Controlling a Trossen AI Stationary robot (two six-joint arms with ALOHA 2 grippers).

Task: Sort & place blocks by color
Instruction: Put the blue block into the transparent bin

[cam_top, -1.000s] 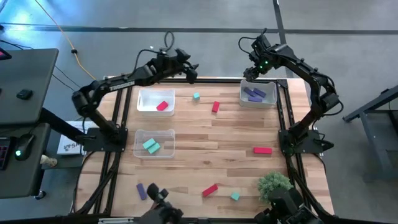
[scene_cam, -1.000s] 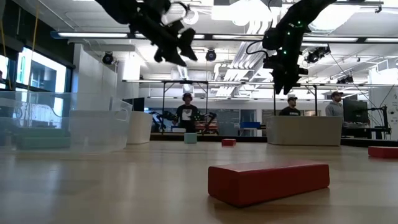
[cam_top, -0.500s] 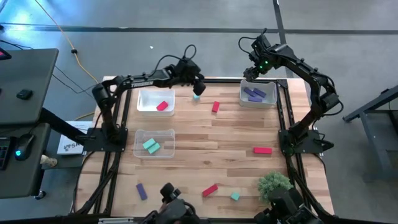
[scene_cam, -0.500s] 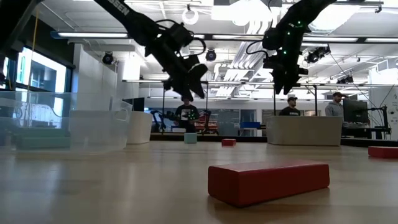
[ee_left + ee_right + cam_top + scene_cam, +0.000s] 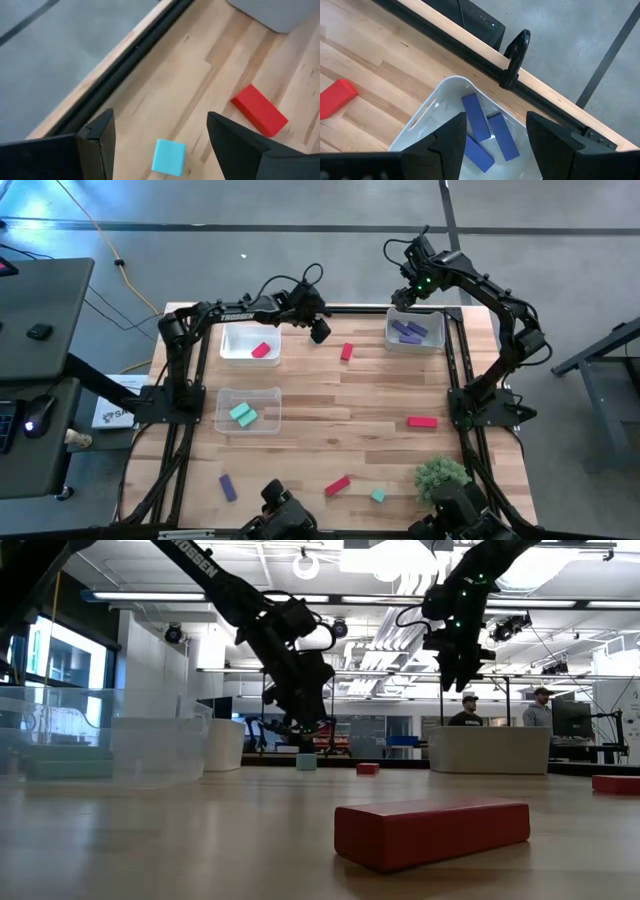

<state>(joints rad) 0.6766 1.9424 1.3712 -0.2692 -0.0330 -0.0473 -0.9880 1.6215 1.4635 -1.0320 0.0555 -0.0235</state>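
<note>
Left gripper (image 5: 159, 137) spread wide, empty, poised over small teal cube (image 5: 169, 157) lying between the fingers on bare light wooden table (image 5: 360, 395), close to the far black edge rail. Short red bar (image 5: 259, 109) just beside, apart from cube. Right gripper (image 5: 496, 137) spread, empty, above white plastic bin (image 5: 432, 117) holding three purple bars (image 5: 476, 117).

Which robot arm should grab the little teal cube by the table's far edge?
The left. Its open pincer hangs right over the teal cube. The right pincer sits farther away, over the bin of purple blocks.
</note>
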